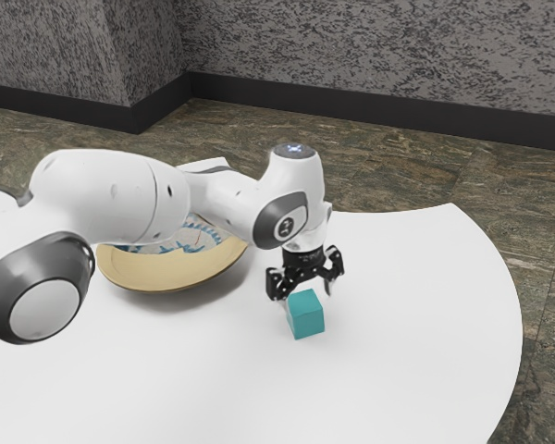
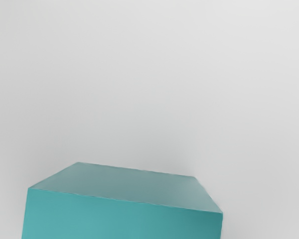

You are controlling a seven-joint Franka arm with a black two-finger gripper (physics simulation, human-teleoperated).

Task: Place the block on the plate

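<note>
1 teal cube [image 1: 305, 315] sits beneath the wide-open gripper [image 1: 309, 291], which should sink straight, centred, before squeezing opposite faces.

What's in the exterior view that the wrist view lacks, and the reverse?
Exterior view: arm, open gripper at the block, tan-rimmed plate with blue patterning, mottled gray walls, dark baseboard, stone-look floor.
Wrist view: no extra object, just a close-up of two block faces and the edge between them.
Both: the teal block and the white table.
</note>
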